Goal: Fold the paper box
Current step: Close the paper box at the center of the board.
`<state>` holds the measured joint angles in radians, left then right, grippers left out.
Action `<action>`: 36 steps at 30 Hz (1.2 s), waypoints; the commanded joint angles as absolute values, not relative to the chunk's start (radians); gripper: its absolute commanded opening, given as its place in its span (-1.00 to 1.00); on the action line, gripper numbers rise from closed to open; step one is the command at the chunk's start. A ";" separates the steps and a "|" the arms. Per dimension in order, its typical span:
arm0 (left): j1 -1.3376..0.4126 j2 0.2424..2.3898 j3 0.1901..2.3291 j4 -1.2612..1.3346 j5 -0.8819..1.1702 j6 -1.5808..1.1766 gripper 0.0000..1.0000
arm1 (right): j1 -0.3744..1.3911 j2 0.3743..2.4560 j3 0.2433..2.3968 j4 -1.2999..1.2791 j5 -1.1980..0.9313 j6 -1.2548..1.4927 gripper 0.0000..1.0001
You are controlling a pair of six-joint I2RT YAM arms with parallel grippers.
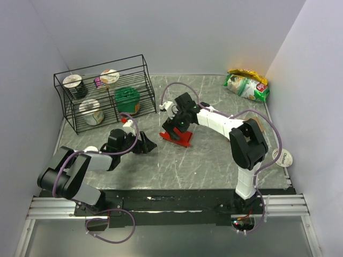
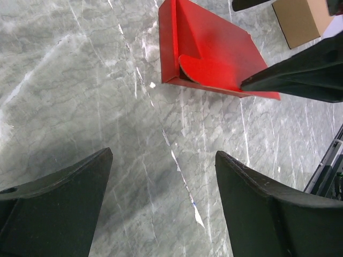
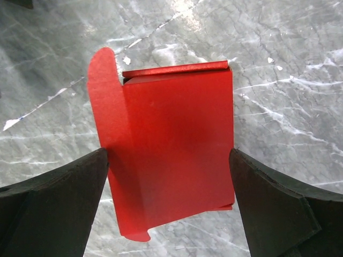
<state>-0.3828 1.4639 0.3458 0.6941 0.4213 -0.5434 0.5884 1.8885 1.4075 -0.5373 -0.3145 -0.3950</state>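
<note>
The grey marbled counter (image 1: 214, 171) filled the walled cell; at its far left stood a black wire rack (image 1: 99, 65) holding four lidded tubs, one of them green (image 1: 127, 99). The right arm (image 1: 220, 122) reached from its base at the near right toward the middle of the counter; the left arm (image 1: 80, 163) lay low along the near left, pointing the same way. A green and yellow snack bag (image 1: 246, 85) lay in the far right corner, well apart from both arms.

The paper box (image 1: 177, 139) lay near the middle of the counter, bright red and only partly folded; from the right wrist its broad panel (image 3: 177, 144) faced up, with a long round-ended flap along its left side and a narrow strip raised along its far edge. A plain brown cardboard box (image 2: 303, 21) showed beyond it in the left wrist view.

The right tool (image 3: 169, 160) hung over the paper box with its jaws spread wide, one finger at each side edge; whether either finger touched the card could not be told, and it gripped nothing. The left tool (image 2: 163, 160) hovered just beside the paper box (image 2: 214, 59), jaws also well apart and empty, with bare counter between them. A small round white-lidded tub stood at the counter's right edge.
</note>
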 commanded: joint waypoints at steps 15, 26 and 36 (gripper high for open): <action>-0.379 1.479 0.339 0.756 0.451 -0.551 0.66 | 0.615 1.968 1.422 -0.459 -0.143 -0.465 0.99; -0.379 1.499 0.353 0.775 0.469 -0.557 0.65 | 0.624 2.028 1.462 -0.502 -0.094 -0.497 0.99; -0.379 1.552 0.397 0.851 0.508 -0.555 0.64 | 0.621 2.083 1.503 -0.587 -0.081 -0.430 0.99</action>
